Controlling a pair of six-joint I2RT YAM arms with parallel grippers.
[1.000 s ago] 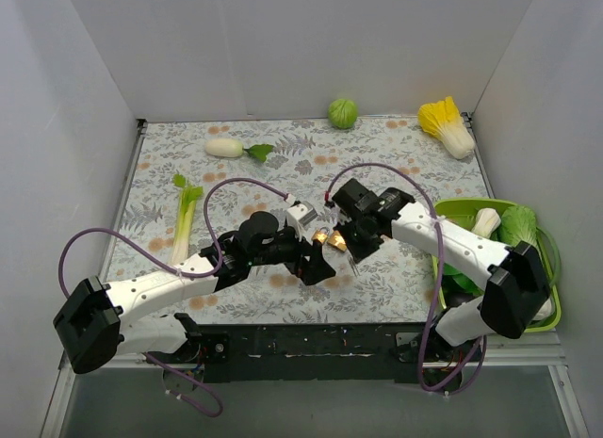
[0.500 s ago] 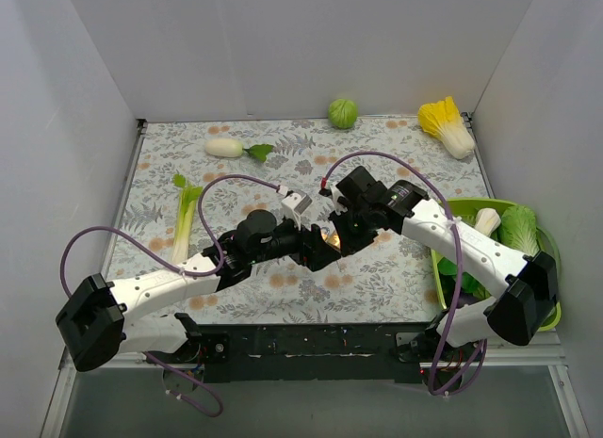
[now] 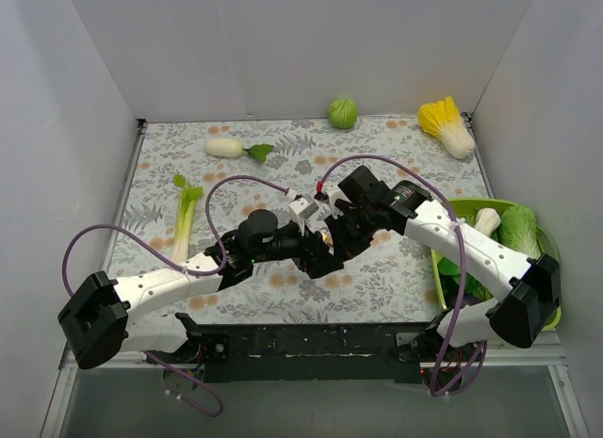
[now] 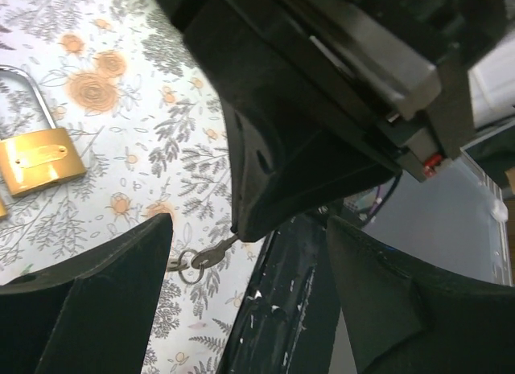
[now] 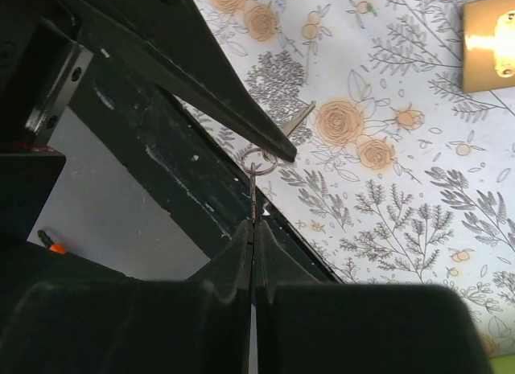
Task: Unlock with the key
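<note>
Pinching the key [image 4: 205, 257] by its blade, the right tool [image 5: 253, 229] has its fingers pressed together, with the thin metal caught between the tips. The key's bow and its ring [image 5: 260, 161] hang free beyond the grip. What looks like a second key [image 5: 299, 118] juts off the same ring. The left tool [image 4: 249, 219] is spread wide with nothing in it, one finger on either side of the key and touching neither key nor ring as far as I can tell.

The brass padlock [image 4: 40, 161] lies flat on the desk [image 4: 121, 68]. The key is held near the padlock but clear of it, on the side away from its shackle. The left tool sits on that same side of the padlock, and the right tool reaches in over it.

The key looks light, stiff and slick: a flat sliver of metal that would pivot or slip if held by an edge. The loose ring would let it swing. The better hold is probably across the flat faces of the bow, which leaves the whole blade free to enter the lock. The padlock looks heavier and smooth-sided, so it would likely skid when pushed. Clamping its body across the broad faces should steady it, leaving the keyhole end uncovered.
</note>
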